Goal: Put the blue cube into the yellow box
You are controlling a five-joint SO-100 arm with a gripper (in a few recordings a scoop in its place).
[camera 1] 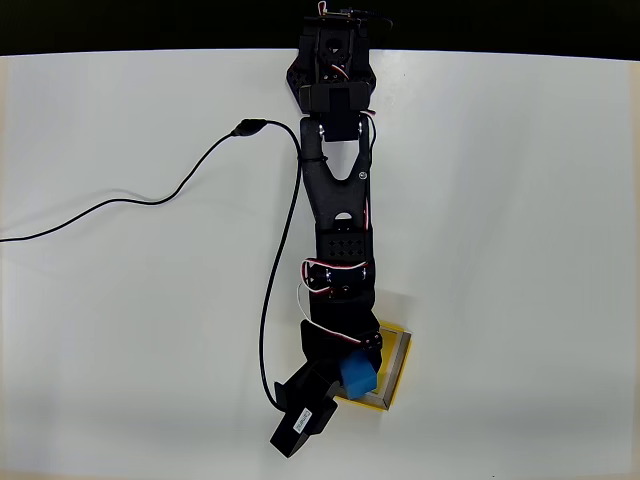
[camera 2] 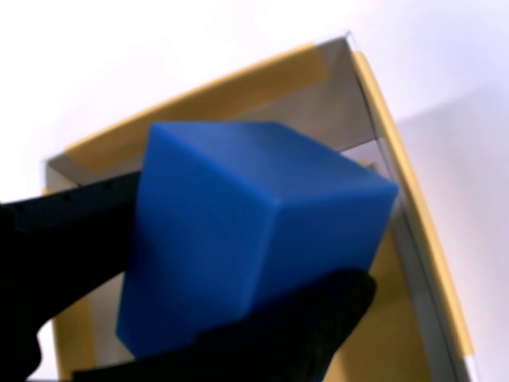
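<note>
White table [camera 1: 120, 350], black background behind its far edge | yellow box [camera 1: 398, 360] near the table's front edge, right of centre | gripper [camera 1: 352, 372] pinches blue cube [camera 2: 246, 247] between both fingers | cube hangs directly over the box opening, so release needs only opening.

Matte smooth blue cube [camera 2: 254, 239], yellow box [camera 2: 398, 159] with dull grey inner walls

Overhead view looks straight down; wrist view sits close; both share the yellow box [camera 1: 397, 368].
</note>
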